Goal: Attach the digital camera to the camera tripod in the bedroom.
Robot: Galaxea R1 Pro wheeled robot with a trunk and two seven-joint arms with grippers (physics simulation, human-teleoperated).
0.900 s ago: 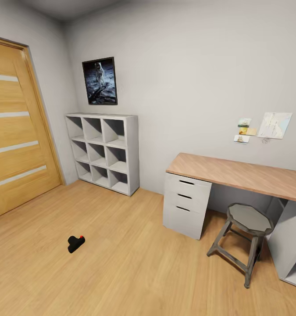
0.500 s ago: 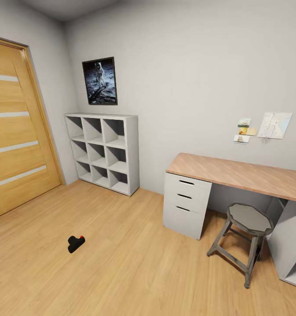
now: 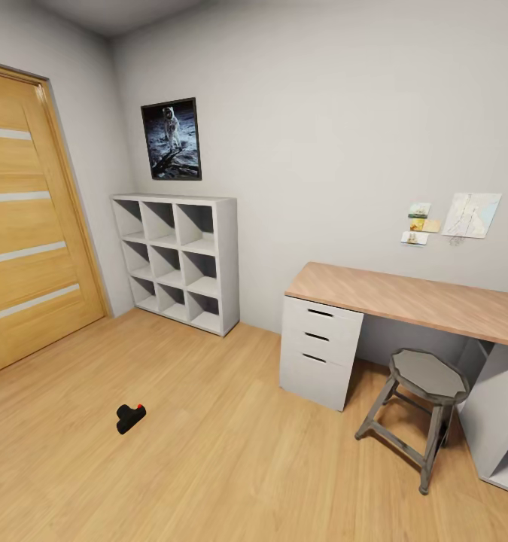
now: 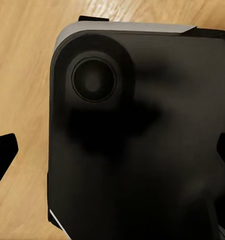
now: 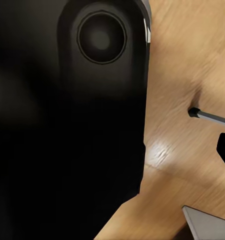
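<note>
The digital camera (image 3: 130,418) lies on the wood floor (image 3: 208,452), well apart from the cube shelf (image 3: 178,260) (red dot up); neither gripper's opening can be told.

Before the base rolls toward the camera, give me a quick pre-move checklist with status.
1. Camera located: ok, it lies on the wood floor, left of the desk.
2. Path to the camera: ok, bare floor between here and it.
3. Stool out of the way: ok, it stands by the desk, well right of the camera.
4. Tripod located: not ok; a thin silver leg with a black foot may be it.
5. Claws open: cannot tell, both wrist views are mostly blocked by a dark body.
</note>
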